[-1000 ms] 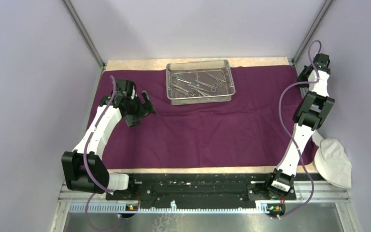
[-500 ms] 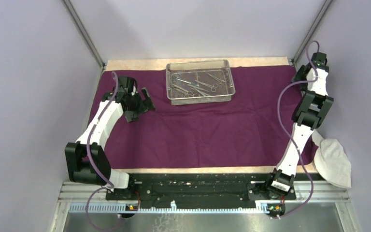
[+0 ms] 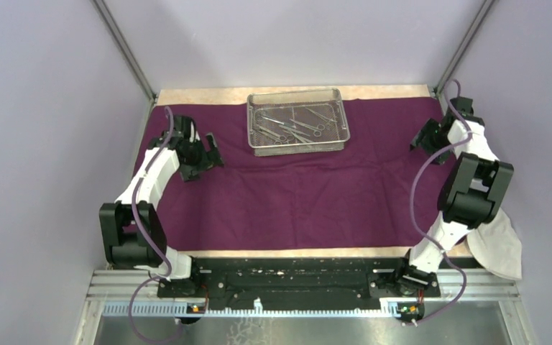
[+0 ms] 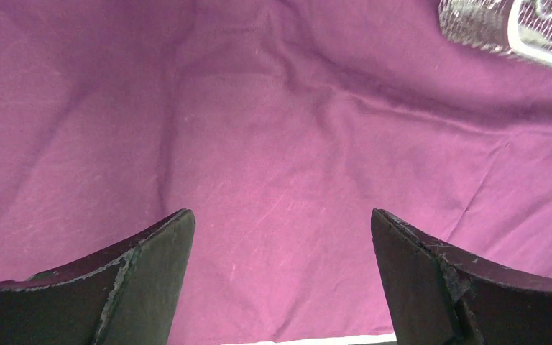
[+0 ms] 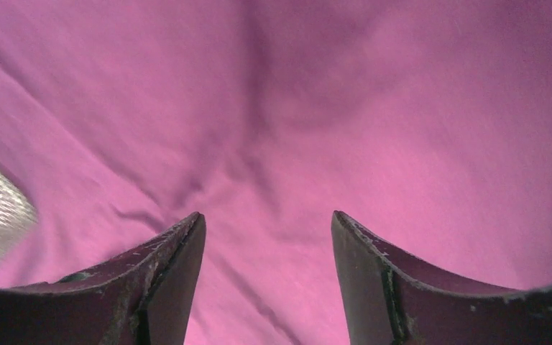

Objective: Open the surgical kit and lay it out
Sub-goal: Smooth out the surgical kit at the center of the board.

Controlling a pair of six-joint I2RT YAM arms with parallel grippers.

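Note:
The dark purple cloth wrap (image 3: 302,194) lies spread flat over the table. On its far middle stands the silver wire-mesh tray (image 3: 336,95) with several steel instruments (image 3: 291,126) inside. My left gripper (image 3: 208,154) hovers over the cloth's left part, open wide, with only purple cloth (image 4: 280,180) between its fingers (image 4: 151,273); a corner of the tray (image 4: 474,21) shows at the upper right of that view. My right gripper (image 3: 422,140) is over the cloth's far right, open and empty, with wrinkled cloth (image 5: 273,144) below it.
A crumpled white cloth (image 3: 499,244) hangs off the table's right front corner beside the right arm. Bare tan table (image 3: 208,95) shows along the far edge behind the wrap. Purple walls close in left, right and back.
The right gripper has opened and swung from the far right corner inward over the cloth. The left arm has drawn back slightly toward the left, gripper still open.

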